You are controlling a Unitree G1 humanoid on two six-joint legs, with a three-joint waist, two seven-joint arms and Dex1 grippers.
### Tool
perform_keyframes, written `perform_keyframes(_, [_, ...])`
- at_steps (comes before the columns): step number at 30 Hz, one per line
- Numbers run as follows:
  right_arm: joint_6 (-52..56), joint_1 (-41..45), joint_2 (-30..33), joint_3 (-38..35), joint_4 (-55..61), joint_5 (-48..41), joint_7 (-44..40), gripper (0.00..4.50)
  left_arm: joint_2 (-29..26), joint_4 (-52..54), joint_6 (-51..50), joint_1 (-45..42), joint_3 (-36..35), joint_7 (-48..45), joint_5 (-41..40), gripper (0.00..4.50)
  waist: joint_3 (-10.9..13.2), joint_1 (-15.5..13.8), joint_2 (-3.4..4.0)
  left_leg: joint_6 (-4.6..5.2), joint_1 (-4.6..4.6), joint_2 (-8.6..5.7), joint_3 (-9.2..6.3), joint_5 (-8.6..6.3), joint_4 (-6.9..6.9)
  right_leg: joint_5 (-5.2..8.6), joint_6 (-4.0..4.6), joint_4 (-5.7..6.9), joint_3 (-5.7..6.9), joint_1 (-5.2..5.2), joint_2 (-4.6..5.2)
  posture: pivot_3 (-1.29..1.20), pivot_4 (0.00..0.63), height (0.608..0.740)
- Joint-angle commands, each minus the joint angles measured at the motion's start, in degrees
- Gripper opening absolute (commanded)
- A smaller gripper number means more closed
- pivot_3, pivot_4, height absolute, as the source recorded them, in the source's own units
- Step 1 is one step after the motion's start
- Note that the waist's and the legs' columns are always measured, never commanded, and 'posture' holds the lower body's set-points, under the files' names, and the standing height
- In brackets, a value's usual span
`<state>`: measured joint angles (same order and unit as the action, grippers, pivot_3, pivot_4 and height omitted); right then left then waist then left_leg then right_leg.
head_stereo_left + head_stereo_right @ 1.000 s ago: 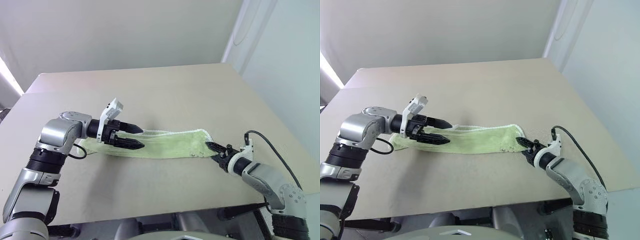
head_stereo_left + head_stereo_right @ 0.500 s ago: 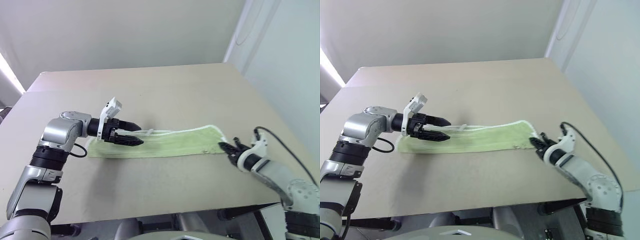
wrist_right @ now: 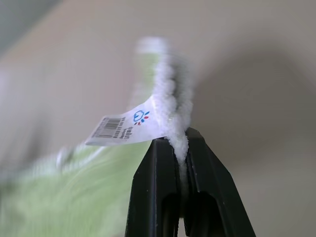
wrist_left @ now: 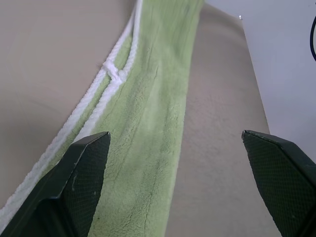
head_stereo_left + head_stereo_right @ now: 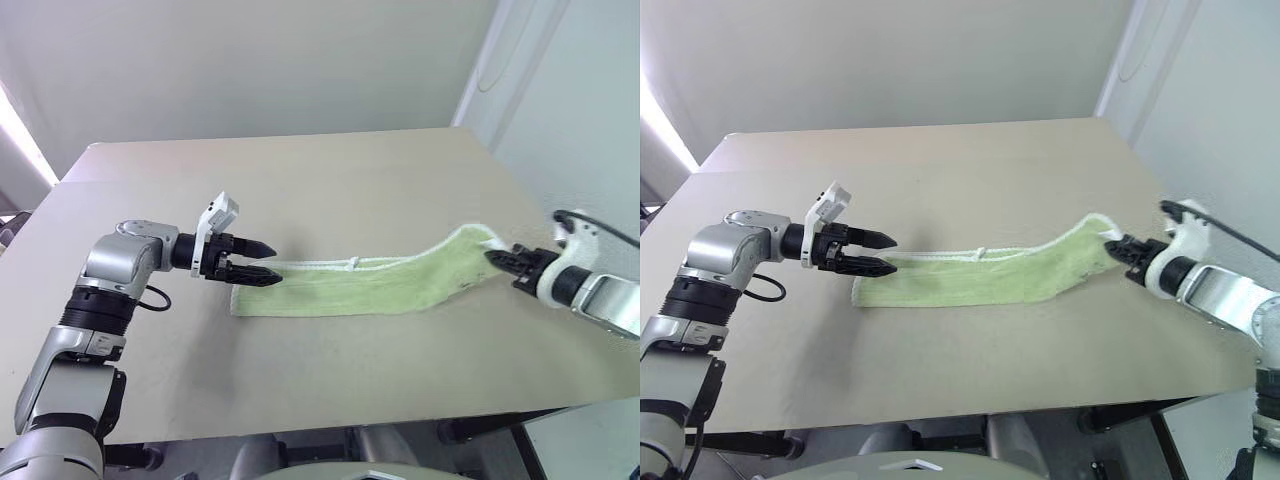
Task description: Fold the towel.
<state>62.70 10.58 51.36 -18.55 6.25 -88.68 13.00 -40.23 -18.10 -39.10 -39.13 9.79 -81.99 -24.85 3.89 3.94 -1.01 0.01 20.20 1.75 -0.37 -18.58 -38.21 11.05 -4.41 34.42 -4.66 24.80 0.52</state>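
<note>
The towel [image 5: 350,286] is a long light yellow-green strip with white edging, lying across the table's middle. A small white loop [image 5: 352,263] sits on its far edge. My right gripper [image 5: 500,258] is shut on the towel's right end and holds it off the table. In the right wrist view the fingers [image 3: 197,163] pinch the white edging beside a small printed label [image 3: 126,127]. My left gripper [image 5: 262,265] is open at the towel's left end, pointing along the strip. The towel [image 4: 148,113] runs off between its wide-apart fingers [image 4: 81,168], which do not grip it.
The tan table [image 5: 330,190] spreads wide behind and in front of the towel. Its right edge [image 5: 560,270] runs close by my right gripper. A black cable [image 5: 1225,228] loops off the right wrist. A pale wall stands behind the table.
My right gripper shut on the towel's right end, then rose and moved right. The towel slid right, so its left end now lies at the left fingertips. The left gripper stayed put.
</note>
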Motion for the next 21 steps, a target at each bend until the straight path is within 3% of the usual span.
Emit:
perform_keyframes(1, [4.99,1.54,2.85,4.80,9.09,2.00,-3.58,0.02,-0.14,0.05,0.62,-1.76,-1.99,0.42,-0.09,4.50,0.00,-0.04,0.00,0.00,0.02,0.00,0.00,0.00,0.00,0.00,0.00,0.00,0.00,0.02,0.00,0.00,0.000,0.712])
perform_keyframes(7, [5.68,6.20,0.40,7.89,11.82,-1.93,-4.20,0.02,-0.07,0.18,0.47,-1.28,-2.00,0.88,0.04,4.50,0.00,-0.09,-0.01,0.00,0.06,-0.02,0.00,0.00,-0.07,-0.02,-0.04,-0.01,0.00,0.02,0.03,0.00,0.000,0.712])
perform_keyframes(12, [5.67,11.99,-5.98,13.61,10.17,-0.98,-2.23,0.02,0.20,0.13,0.52,-1.46,-1.86,0.95,0.18,4.50,-0.01,0.02,-0.02,0.00,0.00,0.00,-0.01,0.00,-0.06,-0.03,-0.01,0.08,0.01,0.02,-0.02,0.00,0.000,0.712])
perform_keyframes(16, [7.79,15.98,-15.35,23.31,6.39,5.70,-4.03,0.02,0.66,-1.00,1.24,-1.79,-1.73,1.11,0.67,4.50,-0.03,0.14,-0.04,0.00,0.02,0.00,0.00,0.00,-0.07,-0.04,-0.01,0.09,-0.01,0.04,-0.02,0.00,0.000,0.712])
perform_keyframes(21, [8.32,15.49,-20.63,27.76,1.57,15.70,-5.68,0.02,0.82,-1.01,1.02,-1.98,-2.16,1.79,0.69,4.50,-0.04,-0.30,-0.05,-0.01,0.06,-0.01,-0.05,0.01,-0.16,-0.07,0.02,0.14,0.03,0.20,0.04,0.00,0.000,0.712])
